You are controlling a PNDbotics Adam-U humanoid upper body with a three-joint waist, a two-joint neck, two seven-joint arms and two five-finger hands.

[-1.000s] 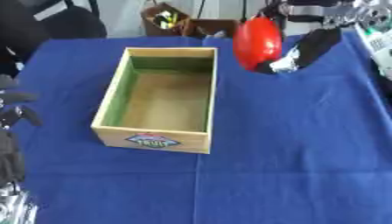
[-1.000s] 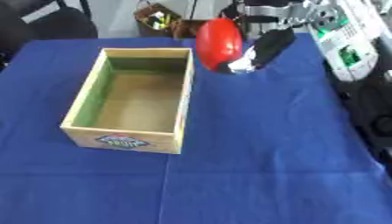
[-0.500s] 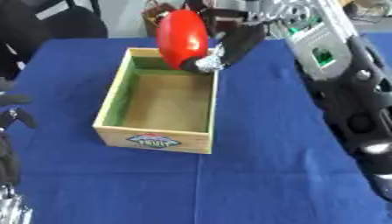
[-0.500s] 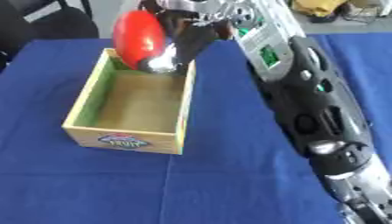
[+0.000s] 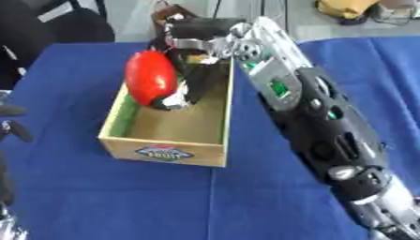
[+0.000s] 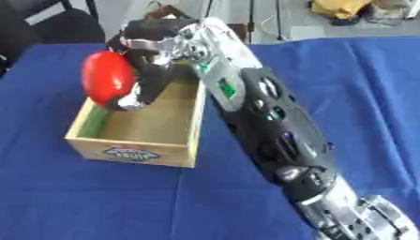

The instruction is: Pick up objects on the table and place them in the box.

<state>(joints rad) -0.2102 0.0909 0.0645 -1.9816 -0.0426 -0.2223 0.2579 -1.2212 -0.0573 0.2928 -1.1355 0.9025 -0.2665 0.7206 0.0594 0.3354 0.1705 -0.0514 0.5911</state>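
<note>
So this is the placing step: the right hand (image 5: 190,70) has its fingers curled round a red oval object (image 5: 149,83), glossy and egg-shaped, can't tell exactly what it is, and it's holding it over the left part of the wooden box (image 5: 215,119), high up near the left wall. From the head camera it looks like the object is still well above the rim, not resting on the box floor yet, though I can't really tell how much gap is left underneath. Next move, I'd guess, is lower into the box, let the fingers open, then pull the hand straight up and back out to the right. The thing to watch is the box's left wall, since the red object is held up near it and could clip the rim or roll against it on release. The right arm (image 5: 320,126) stretches across the far right corner of the box, so a sloppy retreat could nudge it. Plenty of bare floor inside the box and lots of free blue table (image 5: 98,201) around it. The left hand (image 5: 15,129) barely shows at the left edge, can't tell what its fingers are doing.
</note>
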